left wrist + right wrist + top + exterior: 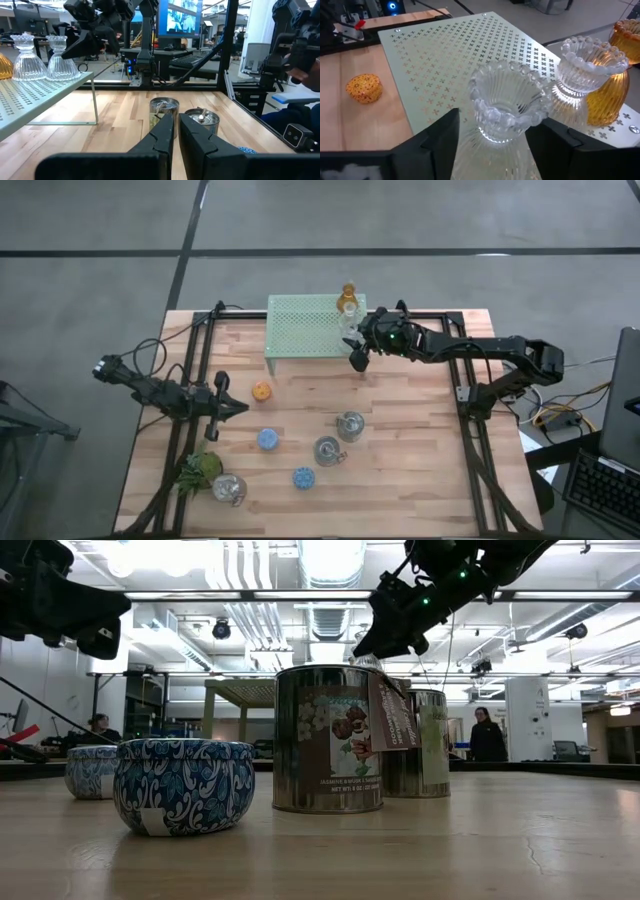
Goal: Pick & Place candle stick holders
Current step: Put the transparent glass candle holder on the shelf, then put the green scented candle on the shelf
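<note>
Two clear glass holders (507,107) upright

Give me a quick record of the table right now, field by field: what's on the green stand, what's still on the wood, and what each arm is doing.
On mesh stand: amber glass holder, two clear glass holders, near one corner
On wood: orange holder, two blue holders, three silvery metal holders, plant
Right gripper: at the stand's corner, fingers either side of the nearer clear holder
Left gripper: fingers shut, holding nothing, left side of table
</note>
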